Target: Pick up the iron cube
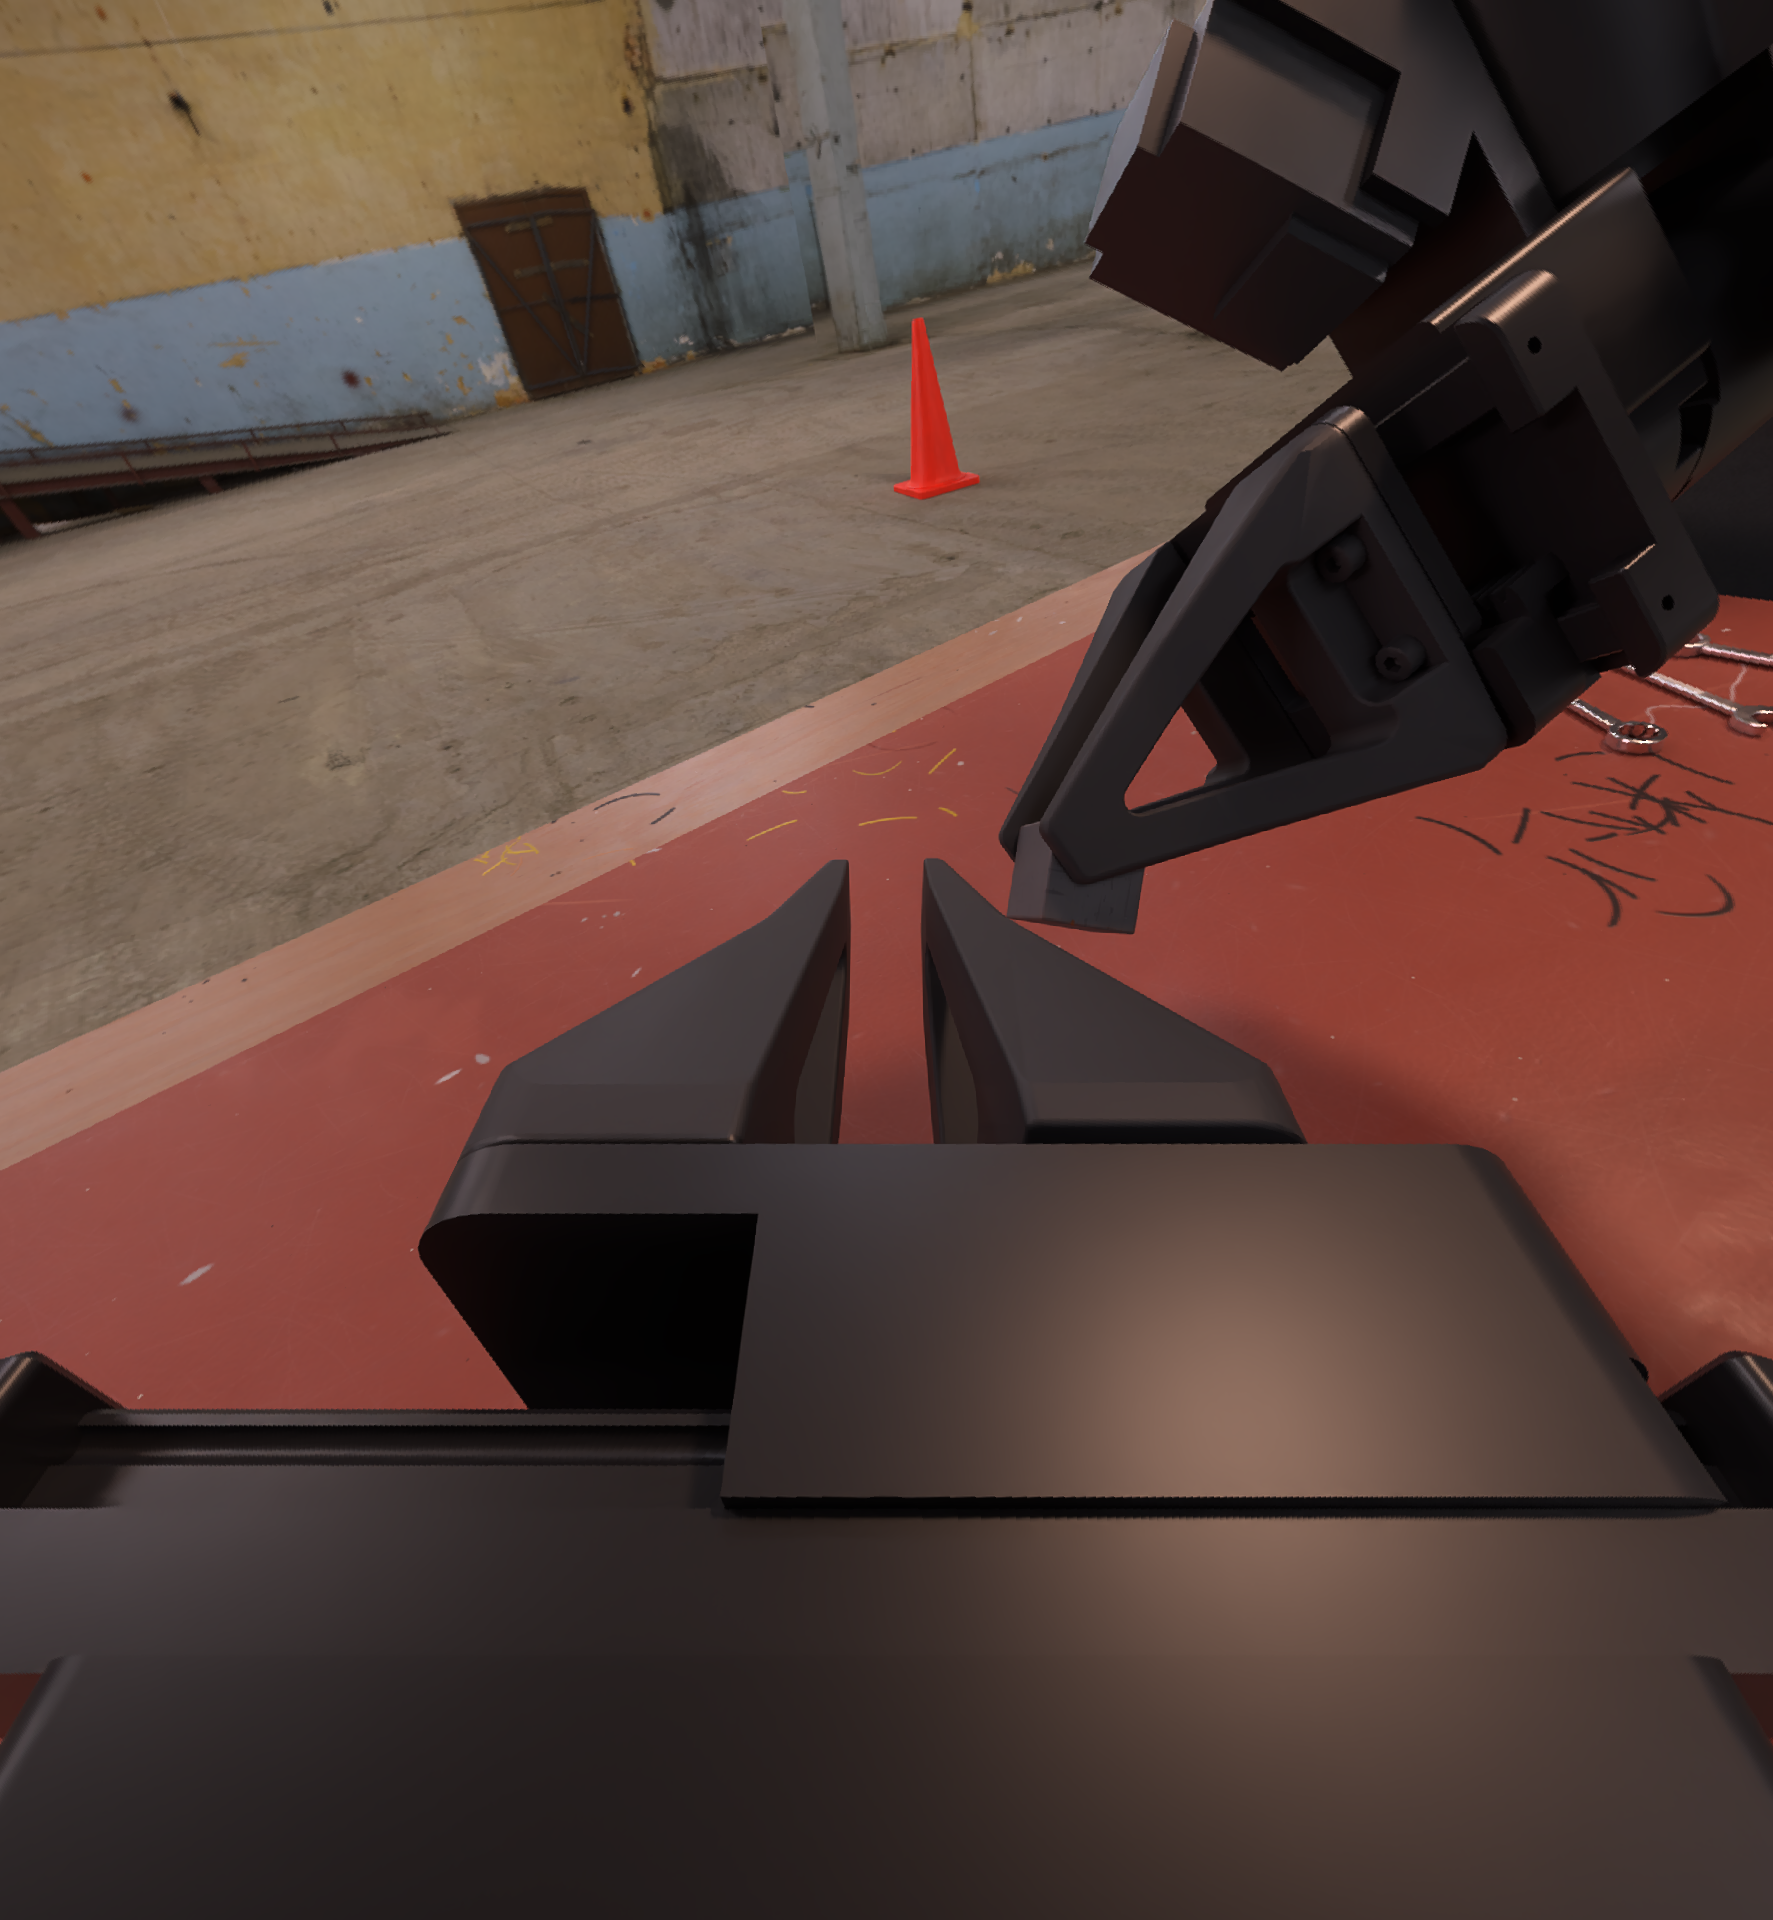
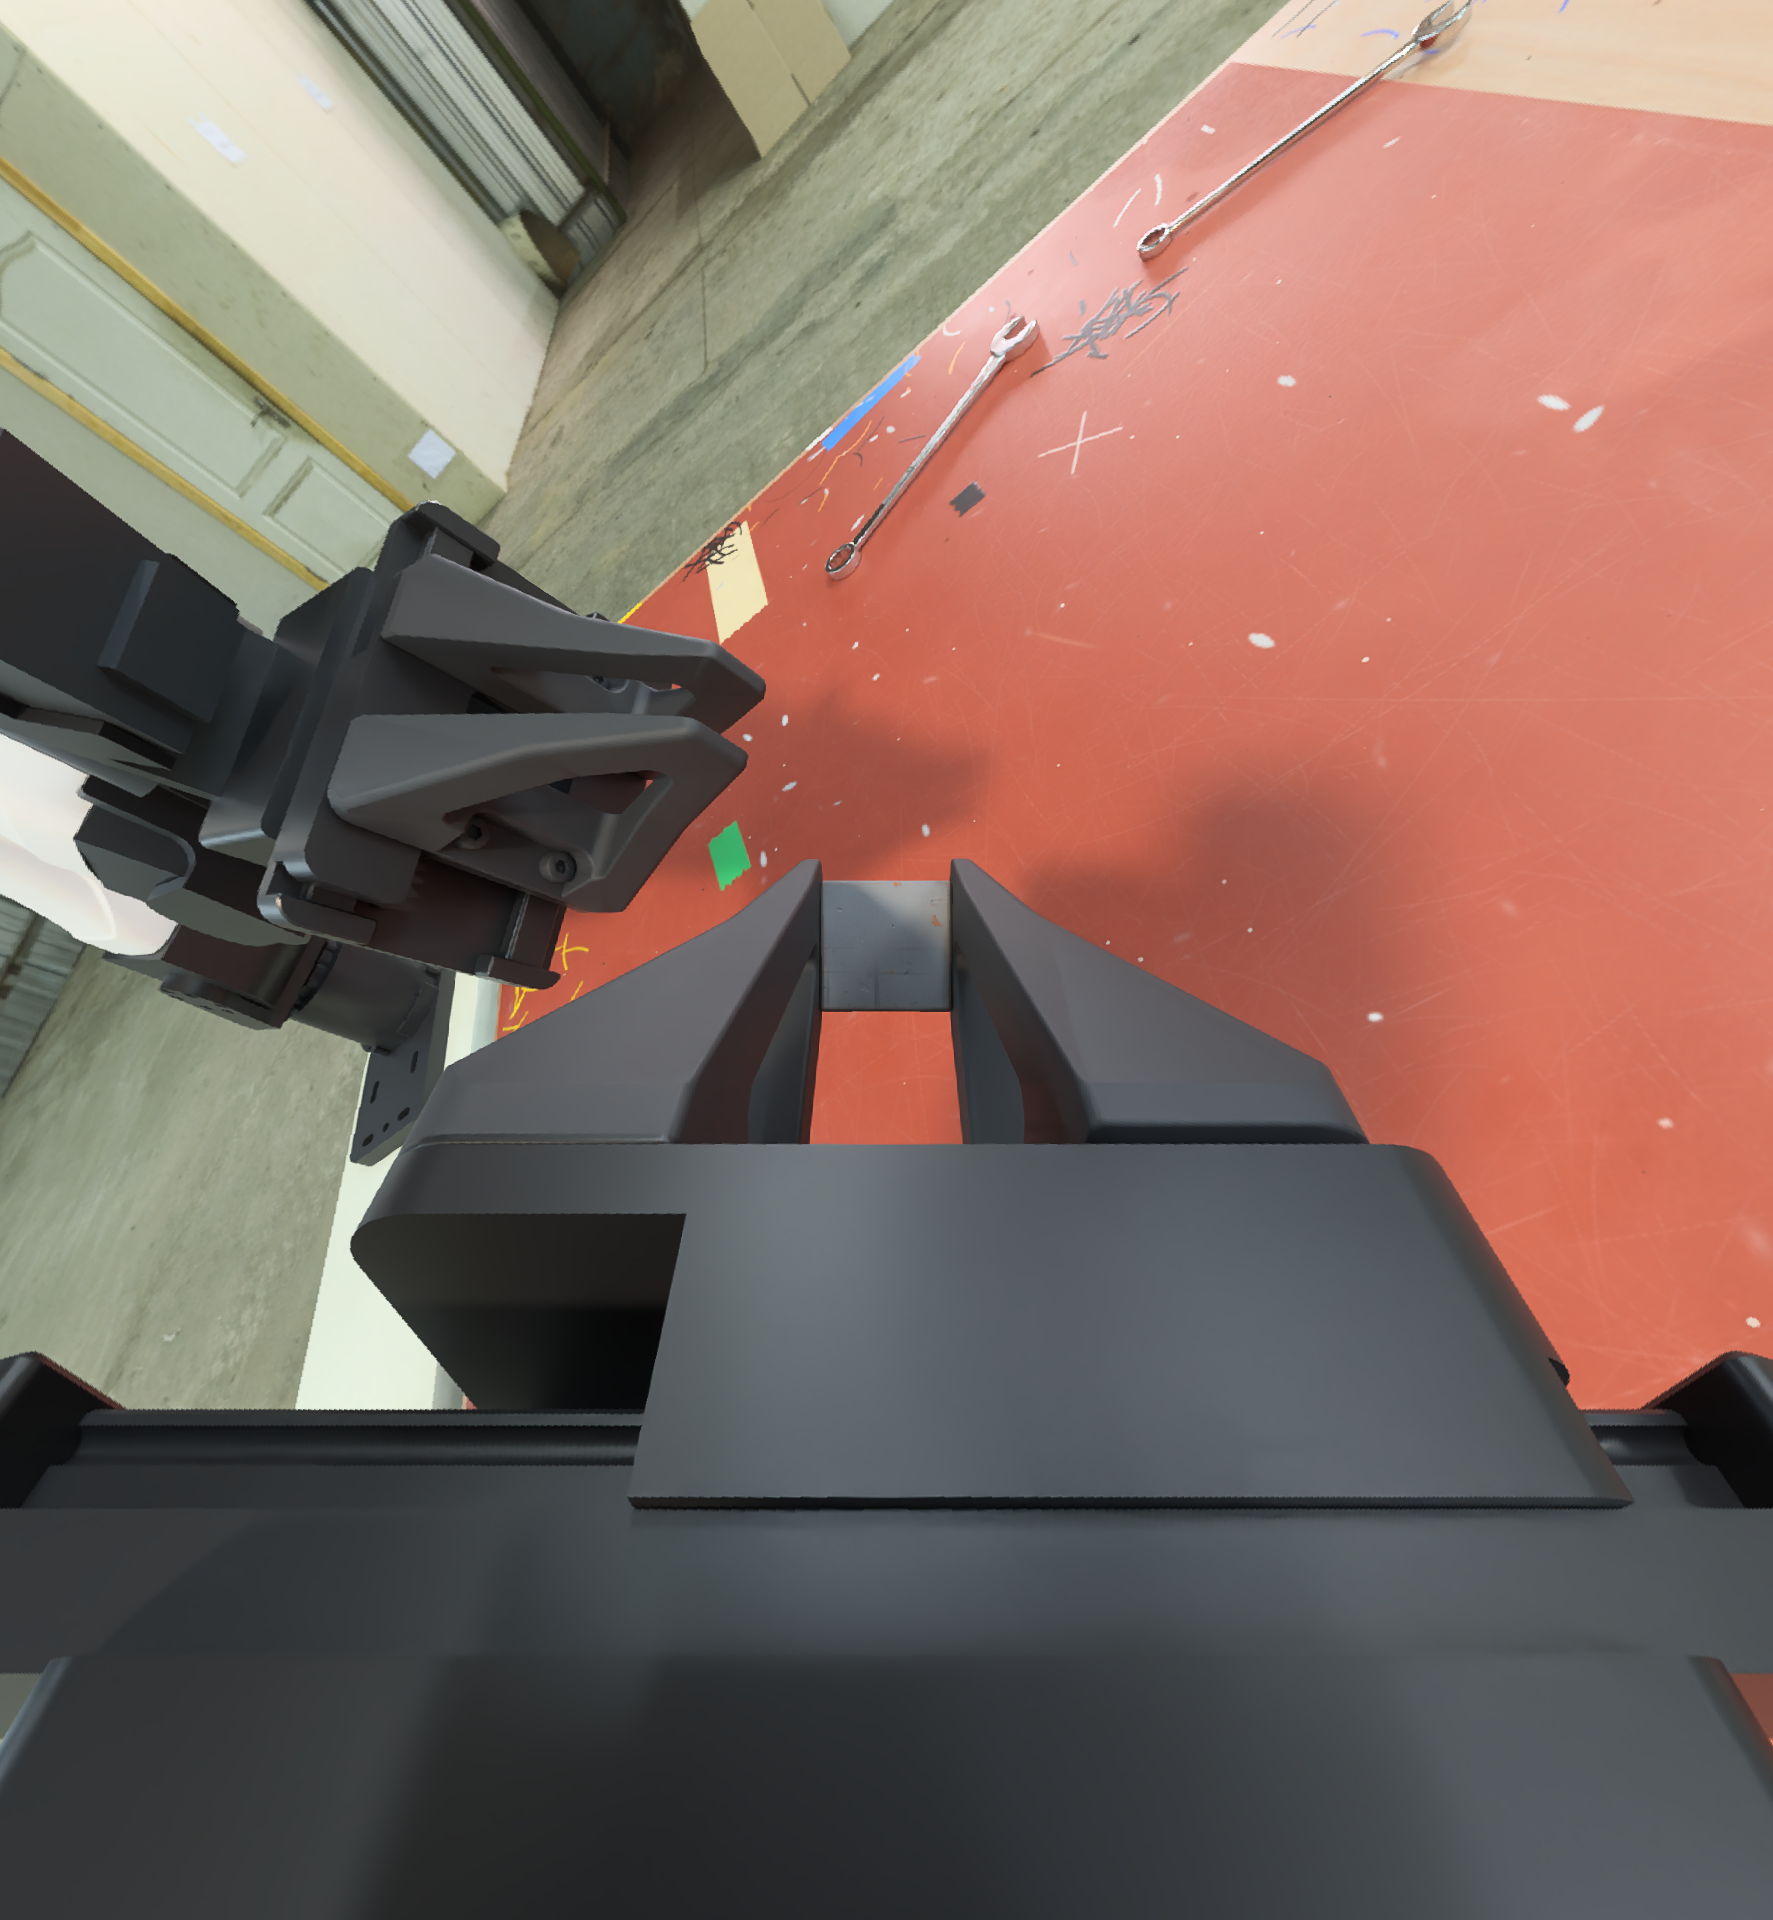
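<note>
red counter: a scuffed, paint-flecked surface that carries everything; bare floor lies beyond its left edge in the right wrist view.
right gripper: its two dark fingers pinch the grey block between their tips, one on each side face.
left gripper: fingers pressed nearly together with only a thin slit between them and nothing inside; it sits just left of the block in its own view, tips aimed toward it.
wrenches: two shiny ones lie far off on the counter, well apart from the grasp.
iron cube: small, dull grey, held at the very tips of the right fingers; from the left wrist view it hangs below those tips with its lower edge well clear of the counter.
key relation: the cube is already between the right fingers, so the right arm owns it; the left is near but idle.
judgement: the block is already lifted and the next move looks like a steady hold, and the shallow tip hold could let a heavy block slip.
</note>
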Controlling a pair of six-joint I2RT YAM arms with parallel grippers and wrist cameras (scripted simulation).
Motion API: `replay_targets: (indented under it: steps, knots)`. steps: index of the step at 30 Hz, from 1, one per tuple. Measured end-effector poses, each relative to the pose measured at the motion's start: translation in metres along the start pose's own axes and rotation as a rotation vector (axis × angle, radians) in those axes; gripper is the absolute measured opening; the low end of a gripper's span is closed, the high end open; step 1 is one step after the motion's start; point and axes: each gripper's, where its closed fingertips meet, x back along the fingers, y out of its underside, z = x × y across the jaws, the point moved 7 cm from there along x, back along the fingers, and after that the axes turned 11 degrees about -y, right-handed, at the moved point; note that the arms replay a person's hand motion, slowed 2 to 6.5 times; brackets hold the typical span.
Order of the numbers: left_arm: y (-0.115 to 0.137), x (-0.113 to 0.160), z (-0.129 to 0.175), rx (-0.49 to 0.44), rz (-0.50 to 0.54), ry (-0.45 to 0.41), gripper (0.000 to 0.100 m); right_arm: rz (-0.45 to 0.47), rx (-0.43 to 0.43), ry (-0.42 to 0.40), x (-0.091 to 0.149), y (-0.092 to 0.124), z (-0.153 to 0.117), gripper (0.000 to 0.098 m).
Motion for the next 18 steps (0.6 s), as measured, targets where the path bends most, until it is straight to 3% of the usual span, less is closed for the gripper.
replay_targets:
  steps: [18]
  knots:
    - [0.0013,-0.0006,0.0008,0.003,0.002,-0.003,0.012,-0.010,0.020,0.029,0.0005,-0.0002,-0.0010,0.0201]
